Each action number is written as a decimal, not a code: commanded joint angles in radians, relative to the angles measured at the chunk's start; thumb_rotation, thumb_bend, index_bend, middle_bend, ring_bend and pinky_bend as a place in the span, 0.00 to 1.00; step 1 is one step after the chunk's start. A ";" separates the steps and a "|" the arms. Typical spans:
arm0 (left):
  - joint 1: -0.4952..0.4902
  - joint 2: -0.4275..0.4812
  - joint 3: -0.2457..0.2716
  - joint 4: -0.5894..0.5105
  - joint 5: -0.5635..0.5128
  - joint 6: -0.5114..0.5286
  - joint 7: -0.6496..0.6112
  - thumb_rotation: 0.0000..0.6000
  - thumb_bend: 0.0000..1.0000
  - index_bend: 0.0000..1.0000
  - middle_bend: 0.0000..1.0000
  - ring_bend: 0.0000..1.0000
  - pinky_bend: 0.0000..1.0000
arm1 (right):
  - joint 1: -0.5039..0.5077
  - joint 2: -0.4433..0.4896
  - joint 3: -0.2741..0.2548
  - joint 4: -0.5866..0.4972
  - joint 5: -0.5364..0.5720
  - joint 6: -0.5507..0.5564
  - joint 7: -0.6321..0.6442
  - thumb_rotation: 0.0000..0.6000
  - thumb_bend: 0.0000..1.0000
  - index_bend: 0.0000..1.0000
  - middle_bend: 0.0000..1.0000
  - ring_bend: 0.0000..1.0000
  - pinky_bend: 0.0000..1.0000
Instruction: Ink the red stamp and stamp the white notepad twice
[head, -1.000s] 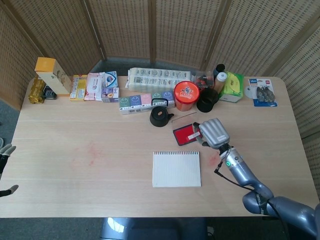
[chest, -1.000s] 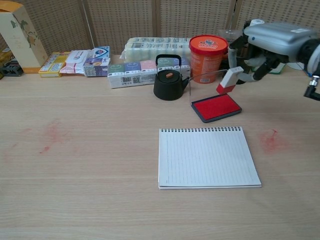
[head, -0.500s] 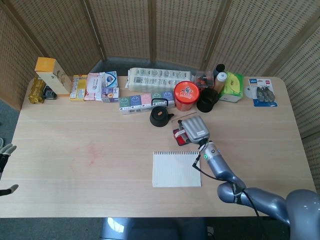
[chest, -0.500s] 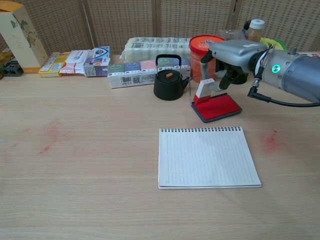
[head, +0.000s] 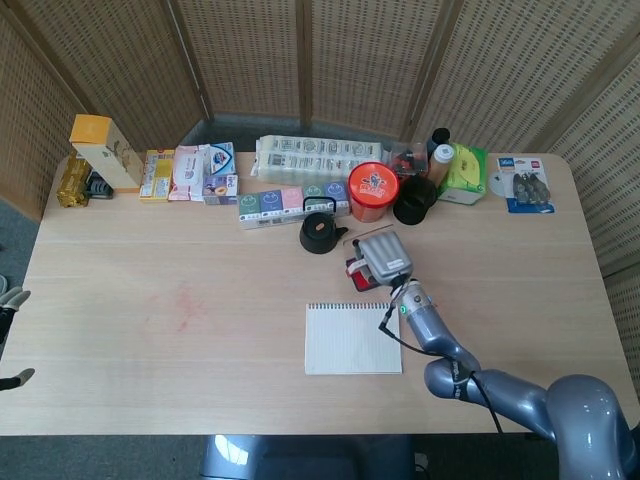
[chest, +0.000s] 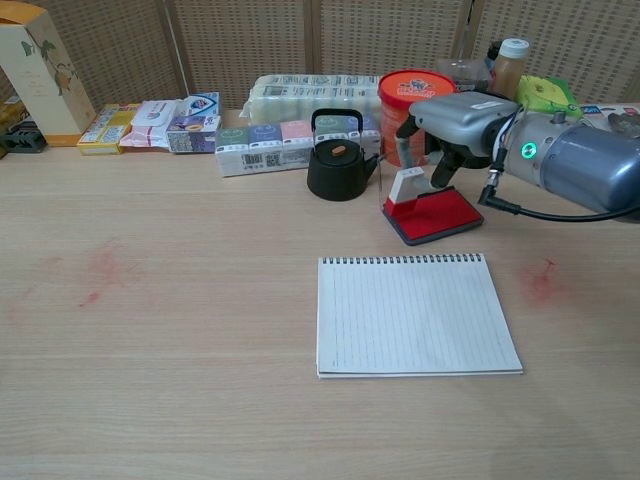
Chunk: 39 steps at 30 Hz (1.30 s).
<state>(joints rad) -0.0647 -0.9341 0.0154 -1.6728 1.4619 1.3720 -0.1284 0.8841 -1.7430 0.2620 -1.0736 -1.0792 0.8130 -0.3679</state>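
Observation:
My right hand (chest: 462, 118) (head: 383, 257) holds the red stamp (chest: 405, 190) by its white top. The stamp's red base is just above the left part of the red ink pad (chest: 438, 214), which lies in a dark tray behind the notepad. In the head view my right hand covers most of the ink pad (head: 356, 272). The white lined notepad (chest: 413, 314) (head: 353, 338) lies flat and blank, nearer the table's front. My left hand (head: 8, 300) shows only as fingertips at the far left edge of the head view, holding nothing.
A black teapot (chest: 338, 165) stands just left of the ink pad, and an orange tub (chest: 414, 98) right behind it. Boxes and packets (chest: 280, 135) line the back edge. Faint red smudges (chest: 100, 268) mark the table at left and at right (chest: 540, 280).
My right hand carried the stamp leftward and down, from tilted above the pad's right side to just above the pad's left part. The notepad has not moved.

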 joint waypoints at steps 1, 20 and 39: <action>-0.001 -0.001 -0.001 0.001 -0.003 -0.002 0.001 1.00 0.00 0.00 0.00 0.00 0.01 | 0.005 -0.005 -0.003 0.022 0.005 -0.011 0.002 1.00 0.49 0.63 1.00 1.00 1.00; -0.016 -0.013 -0.007 0.009 -0.039 -0.042 0.015 1.00 0.00 0.00 0.00 0.00 0.01 | 0.022 -0.081 -0.032 0.196 -0.040 -0.056 0.098 1.00 0.49 0.63 1.00 1.00 1.00; -0.017 -0.011 -0.005 0.009 -0.035 -0.042 0.008 1.00 0.00 0.00 0.00 0.00 0.01 | 0.022 -0.128 -0.036 0.287 -0.064 -0.071 0.145 1.00 0.49 0.63 1.00 1.00 1.00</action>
<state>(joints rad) -0.0820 -0.9448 0.0100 -1.6635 1.4264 1.3298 -0.1204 0.9060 -1.8710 0.2257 -0.7865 -1.1430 0.7421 -0.2234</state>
